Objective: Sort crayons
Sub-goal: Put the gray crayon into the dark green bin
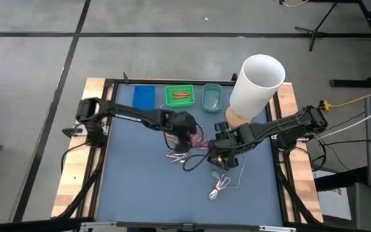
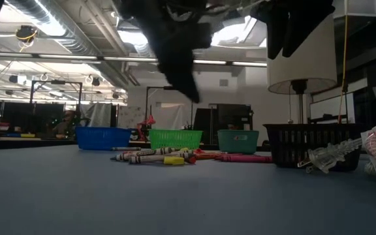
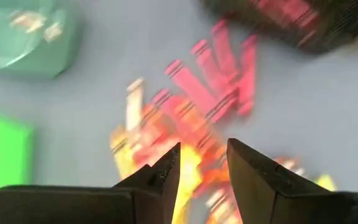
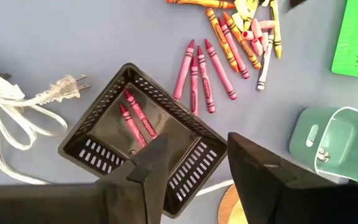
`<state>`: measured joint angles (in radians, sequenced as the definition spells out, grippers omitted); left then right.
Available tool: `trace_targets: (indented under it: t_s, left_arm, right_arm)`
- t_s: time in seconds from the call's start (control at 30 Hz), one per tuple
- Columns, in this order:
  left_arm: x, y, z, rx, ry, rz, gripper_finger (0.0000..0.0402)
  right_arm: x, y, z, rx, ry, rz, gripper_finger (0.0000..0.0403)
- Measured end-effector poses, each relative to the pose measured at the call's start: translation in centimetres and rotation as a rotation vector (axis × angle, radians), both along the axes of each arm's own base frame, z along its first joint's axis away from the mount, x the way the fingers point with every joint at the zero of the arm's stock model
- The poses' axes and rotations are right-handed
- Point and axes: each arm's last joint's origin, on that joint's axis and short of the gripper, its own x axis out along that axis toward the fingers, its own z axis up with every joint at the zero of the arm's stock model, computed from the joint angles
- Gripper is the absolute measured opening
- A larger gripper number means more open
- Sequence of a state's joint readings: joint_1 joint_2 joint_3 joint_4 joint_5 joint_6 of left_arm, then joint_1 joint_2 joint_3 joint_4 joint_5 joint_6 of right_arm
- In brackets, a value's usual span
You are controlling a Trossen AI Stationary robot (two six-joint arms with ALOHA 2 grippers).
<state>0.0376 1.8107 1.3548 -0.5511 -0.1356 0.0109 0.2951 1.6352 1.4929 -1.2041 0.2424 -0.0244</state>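
Note:
A loose pile of crayons [image 1: 187,149] in pink, red, orange and yellow lies mid-table on the blue mat; it also shows in the low view [image 2: 165,156]. My left gripper [image 3: 204,167] hovers open above the pile with nothing between its fingers. My right gripper [image 4: 197,163] stands open above a black mesh basket [image 4: 104,146] that holds two pink crayons [image 4: 135,118]. A few more pink crayons [image 4: 201,78] lie side by side on the mat just beyond the basket.
Along the far edge stand a blue tray [image 1: 143,96], a green tray [image 1: 180,89] with orange crayons in it, and a teal tray [image 1: 212,96]. A lamp with a white shade [image 1: 256,84] stands at the far right. A white cable with a plug [image 1: 221,185] lies near the front.

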Motion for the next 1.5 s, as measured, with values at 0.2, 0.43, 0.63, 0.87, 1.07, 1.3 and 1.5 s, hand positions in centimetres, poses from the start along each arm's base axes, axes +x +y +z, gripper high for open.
trace_targets:
  t_s: [0.2, 0.43, 0.63, 0.87, 1.07, 1.3, 1.5]
  left_arm:
    - [-3.6, 3.9, 1.0, 0.069, 0.23, 0.103, 0.0116]
    - [-6.0, 10.0, -0.9, -0.051, 0.277, 0.144, 0.0116]
    - [-8.8, 13.5, -3.6, -0.071, 0.332, 0.212, 0.0116]
    - [-9.9, 15.3, -4.9, -0.005, 0.302, 0.281, 0.0116]
    - [-10.1, 16.0, -4.9, 0.057, 0.315, 0.32, 0.0116]
    - [-9.8, 16.1, -6.5, 0.032, 0.353, 0.287, 0.0116]
    - [-9.6, 16.4, -7.7, 0.061, 0.404, 0.302, 0.0116]
  right_arm:
    - [0.0, 0.0, 0.0, 0.001, 0.0, -0.004, 0.0163]
    - [-0.2, 0.0, 0.0, -0.005, 0.018, -0.001, 0.0163]
    - [-0.2, -0.1, -0.1, -0.006, 0.02, 0.002, 0.0163]
    - [0.2, 0.1, 0.0, -0.001, -0.019, 0.027, 0.0163]
    - [0.3, 0.1, 0.1, 0.001, -0.029, 0.031, 0.0163]
    - [0.3, 0.1, 0.1, 0.001, -0.03, 0.031, 0.0163]
    - [0.4, 0.1, 0.1, 0.003, -0.037, 0.031, 0.0163]
